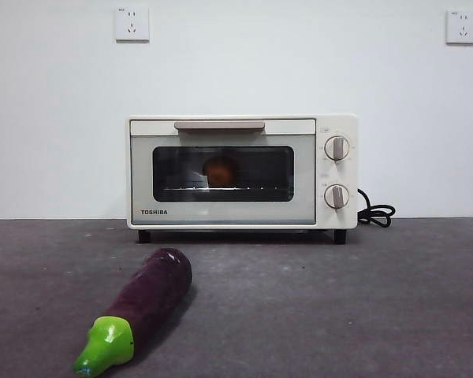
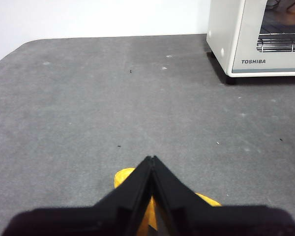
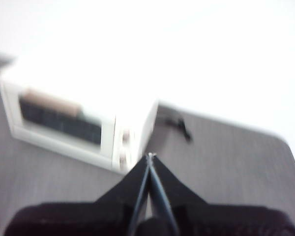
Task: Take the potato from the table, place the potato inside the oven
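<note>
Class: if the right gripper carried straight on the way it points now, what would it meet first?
Probably the cream-white boxy toaster oven, near its knob-side front corner; the right gripper points there with fingers together, though blur leaves depth unclear.

You see a cream-white oven (image 1: 242,172) with a beige handle (image 1: 219,125), dark glass door, beige-and-white knobs (image 1: 337,148), black TOSHIBA lettering and a black cord (image 1: 375,213). Behind the glass, your potato (image 1: 220,170) shows orange-brown. The table (image 1: 339,307) is dark grey, faintly mottled. The eggplant (image 1: 146,303) is deep purple with a bright green stem. The wall (image 1: 55,118) is white. Both grippers (image 2: 151,158) (image 3: 149,156) are black.
</note>
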